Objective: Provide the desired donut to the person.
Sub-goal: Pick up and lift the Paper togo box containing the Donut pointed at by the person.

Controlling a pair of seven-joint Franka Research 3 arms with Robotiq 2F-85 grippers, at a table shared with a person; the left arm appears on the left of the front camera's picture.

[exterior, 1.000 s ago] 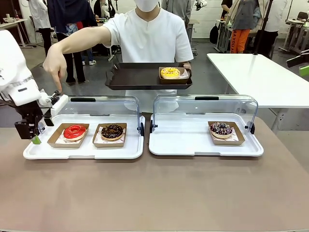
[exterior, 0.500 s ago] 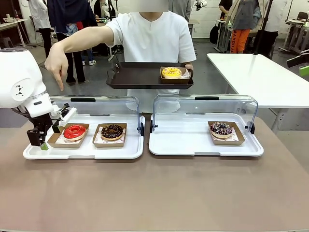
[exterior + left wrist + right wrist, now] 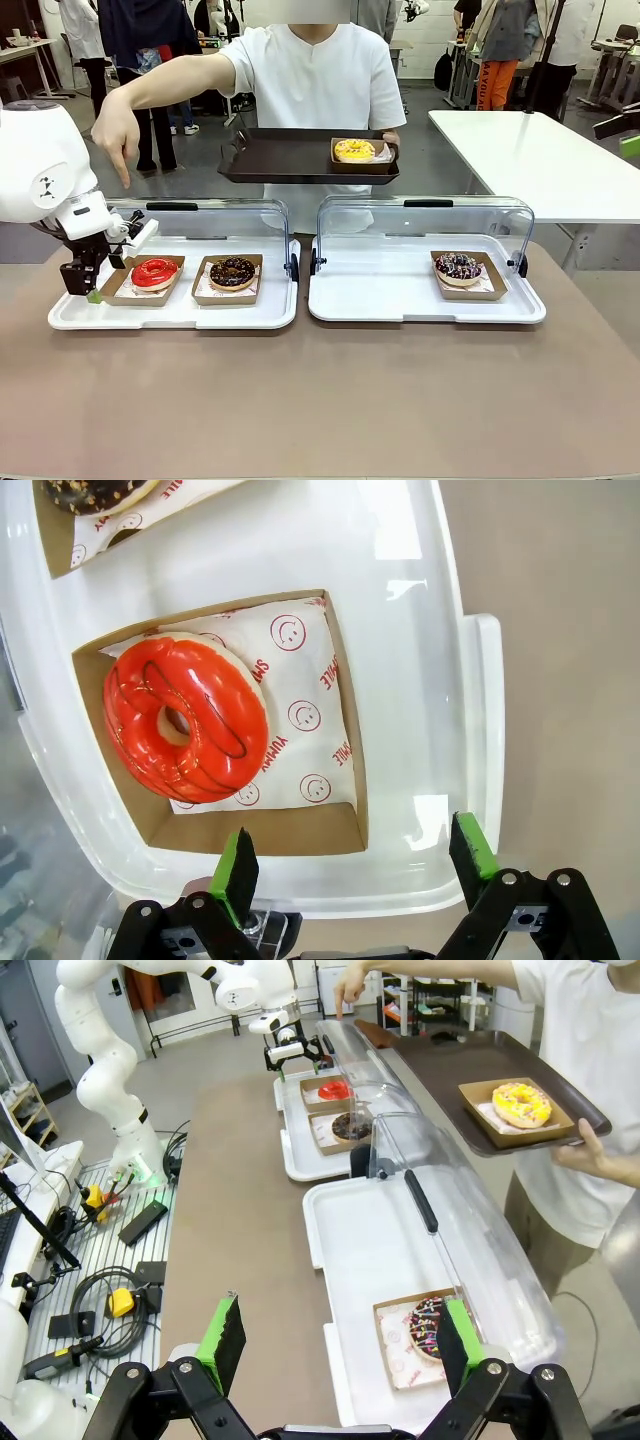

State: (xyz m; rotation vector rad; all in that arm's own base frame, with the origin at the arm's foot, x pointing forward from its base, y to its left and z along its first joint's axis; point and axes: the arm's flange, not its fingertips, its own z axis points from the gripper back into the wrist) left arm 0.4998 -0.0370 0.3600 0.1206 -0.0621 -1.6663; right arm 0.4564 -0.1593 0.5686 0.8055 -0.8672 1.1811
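**While the person (image 3: 310, 80) points down, the left gripper (image 3: 355, 852) hangs wide open by the red donut (image 3: 185, 720)**

Though its jaws are spread as far as they go, the left gripper has hold of nothing. It sits low over the outer end of the left white tray (image 3: 170, 315), just beside the brown cardboard box (image 3: 250, 830) that carries the red donut. One green pad is close to the box's near wall and the other is over the tray's rim; whether either touches, I cannot tell. The red donut lies on printed paper inside its box, with a chocolate donut (image 3: 233, 271) in a box of its own next to it on the same tray.

The person stands at the far side of the table, one hand (image 3: 115, 135) stretched out with the finger aimed down toward that end of the tray. The other hand holds up a dark serving tray (image 3: 285, 160) with a yellow donut (image 3: 352, 150) on it.

On the right white tray (image 3: 400, 290) sits a sprinkled donut (image 3: 459, 266). The right gripper (image 3: 340, 1345) hangs high above that side, jaws wide apart and empty.
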